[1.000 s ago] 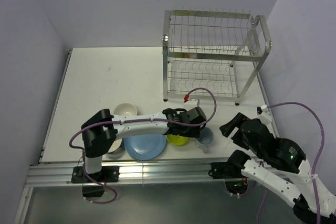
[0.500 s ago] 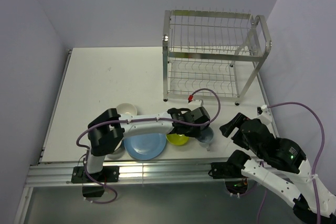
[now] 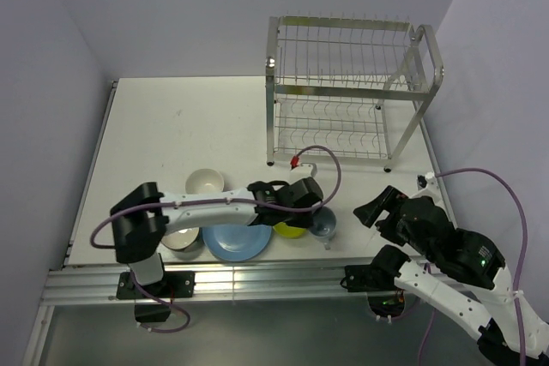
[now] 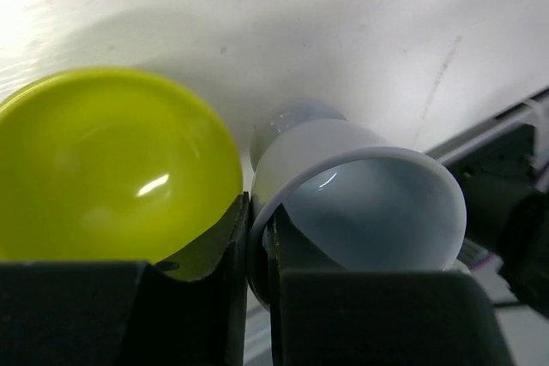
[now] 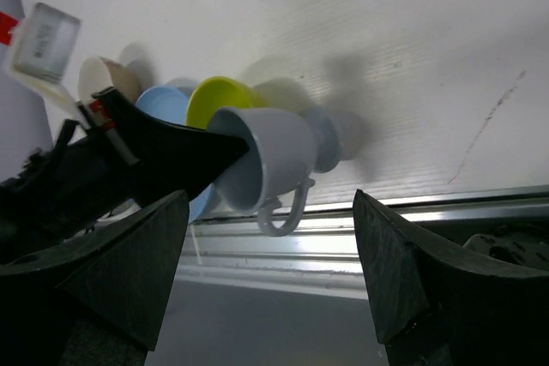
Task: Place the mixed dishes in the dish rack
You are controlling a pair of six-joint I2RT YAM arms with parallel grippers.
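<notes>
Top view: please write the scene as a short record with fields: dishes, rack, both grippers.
mug: tilted, rim pinched by left gripper
left gripper: shut on mug
right gripper: open, empty, above front right of table
green bowl: on table, beside mug
plate: on table, left of green bowl
cream bowl: behind plate
dark bowl: left of plate
rack: back right, no dish in it

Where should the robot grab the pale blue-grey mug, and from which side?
Grip the thin rim wall of the pale blue-grey mug, one finger inside and one outside. Come at the open mouth from the side away from the loop handle. The mouth is wide open and the handle sticks out on one side only. The left gripper pinches it just so.
</notes>
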